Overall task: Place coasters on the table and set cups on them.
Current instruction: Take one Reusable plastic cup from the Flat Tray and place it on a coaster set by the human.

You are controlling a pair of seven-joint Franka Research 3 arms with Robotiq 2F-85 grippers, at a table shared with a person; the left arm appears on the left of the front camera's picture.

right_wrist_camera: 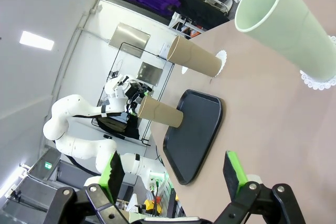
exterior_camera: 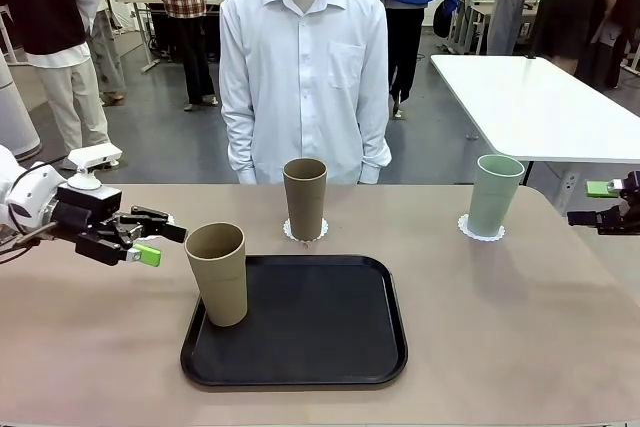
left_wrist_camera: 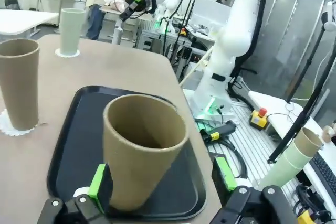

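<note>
Front view: 1 tan cup [exterior_camera: 218,272] is seen upright on the left side of the black tray [exterior_camera: 300,347], with no coaster under it. A second tan cup [exterior_camera: 305,197] and the mint cup [exterior_camera: 493,194] are each set on a white coaster [exterior_camera: 480,233] on the table [exterior_camera: 520,327]. The left gripper [exterior_camera: 152,240] is held just left of the tray cup, fingers spread. The right gripper [exterior_camera: 605,203] is at the right edge; its state cannot be told here.

Left wrist view: the tray cup [left_wrist_camera: 143,148] is framed between parted fingers [left_wrist_camera: 97,181] and is seen to be empty. It is judged light, stiff and matte, best pinched across the lower wall.

Right wrist view: the right gripper's fingers [right_wrist_camera: 235,174] are spread, empty, well apart from the mint cup [right_wrist_camera: 283,30].
</note>
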